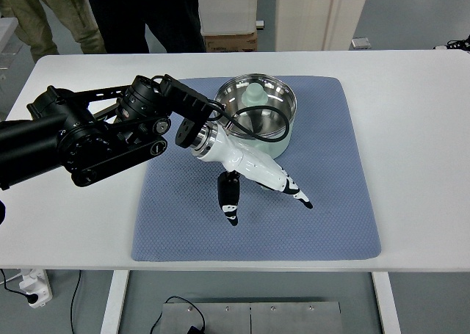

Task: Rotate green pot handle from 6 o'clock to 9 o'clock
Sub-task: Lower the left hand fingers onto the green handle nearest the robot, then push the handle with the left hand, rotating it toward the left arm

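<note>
The green pot (258, 108), shiny steel inside and pale green outside, stands at the back middle of the blue mat (330, 202). A pale green shape (255, 93) shows against its far inner wall. I cannot make out the pot's handle; the near side of the pot is covered by my left wrist. My left hand (267, 200) lies just in front of the pot, low over the mat. It is open, with the white fingers (292, 190) stretched toward the lower right, the thumb (230, 202) pointing down, and nothing held. A black cable (257, 121) from the wrist loops over the pot's rim.
The white table (411, 128) carries the mat. My black left forearm (81, 139) crosses the table's left part. Two people's legs (147, 11) stand behind the far edge, next to a cardboard box (230, 42) and a white cabinet (323, 15).
</note>
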Robot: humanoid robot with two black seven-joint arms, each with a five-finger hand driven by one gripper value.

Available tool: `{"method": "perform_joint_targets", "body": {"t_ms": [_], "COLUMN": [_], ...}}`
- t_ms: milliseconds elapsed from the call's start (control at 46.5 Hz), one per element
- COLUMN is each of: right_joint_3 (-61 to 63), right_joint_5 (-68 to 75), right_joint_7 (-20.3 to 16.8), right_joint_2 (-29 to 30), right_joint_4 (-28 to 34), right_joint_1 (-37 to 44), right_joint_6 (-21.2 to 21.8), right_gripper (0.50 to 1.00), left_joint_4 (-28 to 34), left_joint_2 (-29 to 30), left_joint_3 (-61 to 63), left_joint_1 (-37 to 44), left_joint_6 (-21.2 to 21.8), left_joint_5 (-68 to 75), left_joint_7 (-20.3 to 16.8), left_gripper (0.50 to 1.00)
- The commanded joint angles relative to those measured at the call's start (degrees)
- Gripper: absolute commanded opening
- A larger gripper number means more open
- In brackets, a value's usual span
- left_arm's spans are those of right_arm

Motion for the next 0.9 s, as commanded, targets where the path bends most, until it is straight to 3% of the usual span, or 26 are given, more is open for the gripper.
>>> {"method": "perform_joint_targets", "body": {"t_ms": [0, 882], "right_joint_3": [0.0, 0.0], "right_joint_5": [0.0, 0.0], "right_joint_7": [0.0, 0.0], "right_joint_2": [0.0, 0.0], "right_joint_4": [0.0, 0.0], "right_joint_1": [0.0, -0.1], "right_joint_6": [0.0, 0.0], "right_gripper": [1.000, 1.000], "left_joint_4": [0.2, 1.8], "left_joint_2": [-0.2, 0.6], "left_joint_3": [0.4, 3.3], "left_joint_1": [0.0, -1.6], "left_joint_6": [0.0, 0.0], "left_joint_5": [0.5, 5.9], "left_joint_7": [0.0, -0.1], "left_gripper": [1.000, 1.000]}}
